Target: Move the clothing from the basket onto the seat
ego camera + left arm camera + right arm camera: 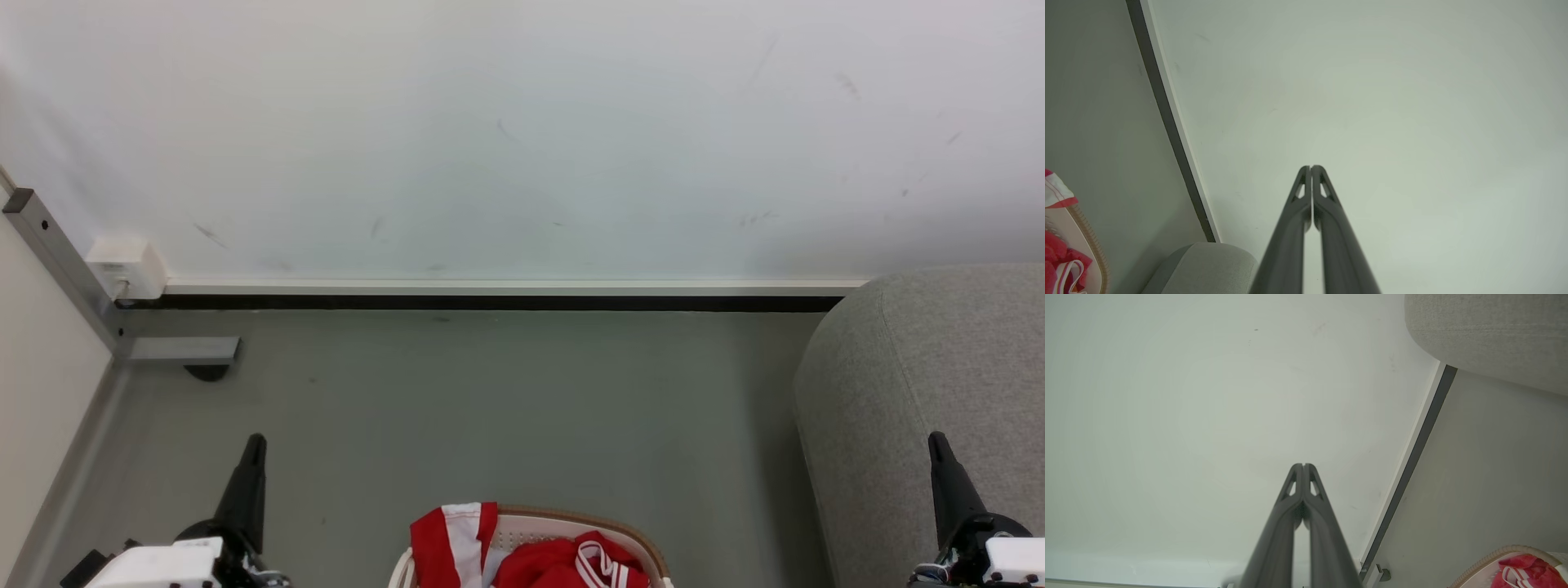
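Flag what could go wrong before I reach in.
Both the left gripper and right gripper are shut; descending like that would only push the clothing down. One garment drapes over the basket rim, so pulling may drag the basket. The seat lies beside the right gripper; a swing could hit it.

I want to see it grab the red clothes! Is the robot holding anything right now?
Nothing is held. The left gripper and right gripper are shut and empty; the clothing lies in the basket.
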You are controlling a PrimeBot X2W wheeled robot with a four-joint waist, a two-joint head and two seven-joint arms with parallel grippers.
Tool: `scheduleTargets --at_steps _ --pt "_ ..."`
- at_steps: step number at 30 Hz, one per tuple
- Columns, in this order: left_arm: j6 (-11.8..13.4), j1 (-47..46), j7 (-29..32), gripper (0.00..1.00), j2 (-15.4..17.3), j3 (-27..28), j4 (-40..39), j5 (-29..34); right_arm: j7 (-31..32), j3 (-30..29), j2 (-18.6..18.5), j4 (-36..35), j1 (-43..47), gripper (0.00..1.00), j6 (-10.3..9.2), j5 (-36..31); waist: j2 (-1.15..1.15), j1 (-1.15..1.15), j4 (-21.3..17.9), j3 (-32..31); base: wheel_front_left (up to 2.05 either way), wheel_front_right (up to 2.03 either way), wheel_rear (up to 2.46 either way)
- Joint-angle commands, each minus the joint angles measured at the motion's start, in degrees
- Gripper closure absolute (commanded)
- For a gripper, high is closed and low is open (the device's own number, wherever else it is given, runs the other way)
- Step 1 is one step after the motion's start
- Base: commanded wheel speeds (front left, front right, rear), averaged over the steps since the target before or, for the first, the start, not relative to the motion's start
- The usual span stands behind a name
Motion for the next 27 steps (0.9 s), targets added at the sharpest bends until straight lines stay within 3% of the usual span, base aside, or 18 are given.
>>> scheduleTargets --at_steps 1,25,26,27 --pt "-0.33 -0.34 0.20 1.00 0.46 0.04 0.01 -0.74 0.13 -0.18 -0.01 0.06 -0.88 1.00 -0.13 -0.48 0.00 0.00 0.00 0.00 0.00 0.00 0.00" --pt "-0.33 -0.34 0.20 1.00 0.46 0.04 0.01 -0.74 0.13 -0.18 -0.01 0.06 -0.89 1.00 -0.13 -0.48 0.00 0.00 0.00 0.00 0.00 0.00 0.00" --pt "0.02 0.07 -0.05 0.00 -0.07 0.00 0.19 0.02 -0.02 0.06 0.01 0.18 0.11 0.00 0.00 0.02 0.00 0.00 0.00 0.00 0.00 0.00 0.00" --pt "0.09 0.31 -0.12 0.00 -0.17 -0.03 0.45 0.03 -0.07 0.15 0.09 0.53 0.45 0.00 0.00 0.07 0.00 0.00 0.00 0.00 0.00 0.00 0.00"
